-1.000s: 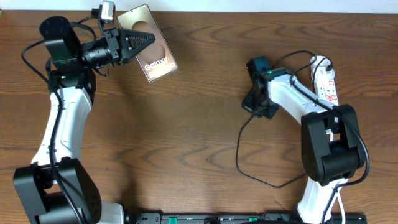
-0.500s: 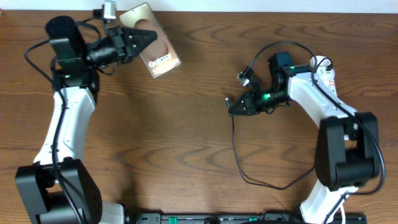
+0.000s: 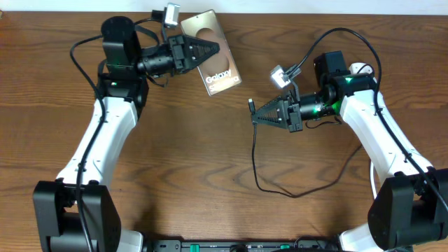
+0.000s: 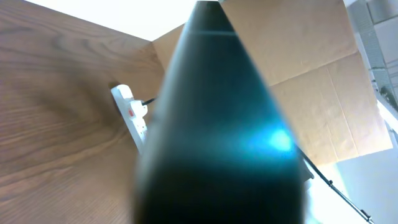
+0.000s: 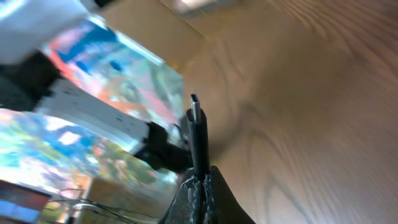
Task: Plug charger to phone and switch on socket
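Left gripper (image 3: 212, 48): jaws clamped on phone (image 3: 224, 73), gripping its upper half from the side. Phone long axis runs diagonal, "Galaxy" end beyond jaws, aimed toward right gripper (image 3: 255, 117). Right jaws pinched tight on charger (image 5: 198, 134) just behind plug tip. Plug long axis upright in wrist view, metal tip sticks clear past jaws. Tip near phone's "Galaxy" end, not touching. Cable drops below right jaws, loops on surface (image 3: 175, 161). Socket (image 4: 129, 112) lies flat on surface, well behind right jaws, beside that arm.
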Available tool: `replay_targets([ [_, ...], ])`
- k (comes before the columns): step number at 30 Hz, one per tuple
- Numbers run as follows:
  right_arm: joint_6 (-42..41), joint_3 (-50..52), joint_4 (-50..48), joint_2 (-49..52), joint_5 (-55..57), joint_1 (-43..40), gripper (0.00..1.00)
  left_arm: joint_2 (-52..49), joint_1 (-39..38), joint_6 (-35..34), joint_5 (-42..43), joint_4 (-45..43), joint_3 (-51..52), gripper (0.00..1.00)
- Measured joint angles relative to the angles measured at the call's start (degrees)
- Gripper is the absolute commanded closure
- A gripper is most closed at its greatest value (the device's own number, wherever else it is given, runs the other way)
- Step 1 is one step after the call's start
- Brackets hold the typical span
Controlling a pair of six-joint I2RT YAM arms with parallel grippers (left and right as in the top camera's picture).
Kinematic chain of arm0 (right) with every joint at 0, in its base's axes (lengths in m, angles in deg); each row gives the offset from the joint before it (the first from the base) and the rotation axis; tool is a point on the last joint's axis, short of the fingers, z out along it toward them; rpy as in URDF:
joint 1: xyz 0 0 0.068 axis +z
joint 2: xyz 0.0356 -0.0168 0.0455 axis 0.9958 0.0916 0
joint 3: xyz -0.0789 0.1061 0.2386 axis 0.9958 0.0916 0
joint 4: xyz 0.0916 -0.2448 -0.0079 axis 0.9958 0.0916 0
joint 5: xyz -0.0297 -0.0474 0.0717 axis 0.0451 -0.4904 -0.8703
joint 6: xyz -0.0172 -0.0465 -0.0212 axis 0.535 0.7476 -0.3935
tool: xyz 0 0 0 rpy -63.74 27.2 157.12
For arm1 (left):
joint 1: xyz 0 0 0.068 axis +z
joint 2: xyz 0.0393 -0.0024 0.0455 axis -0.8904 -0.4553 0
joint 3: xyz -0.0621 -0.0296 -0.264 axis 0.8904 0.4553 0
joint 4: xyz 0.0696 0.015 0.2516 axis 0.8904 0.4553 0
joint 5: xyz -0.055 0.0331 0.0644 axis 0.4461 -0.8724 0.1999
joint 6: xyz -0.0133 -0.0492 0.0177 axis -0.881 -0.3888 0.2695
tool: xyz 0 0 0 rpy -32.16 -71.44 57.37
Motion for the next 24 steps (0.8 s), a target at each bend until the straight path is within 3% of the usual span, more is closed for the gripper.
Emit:
replay_targets([
  [9,0.1,0.0,-0.3,0.0,-7.4,3.1,0.99,0.0,-3.0,-3.5,-0.4,-5.3,0.0,0.93],
  [24,-2.1,0.0,-1.6,0.0,-8.3,3.9,0.99,0.0,-4.8,-8.2,5.4,-6.0,0.0,0.92],
])
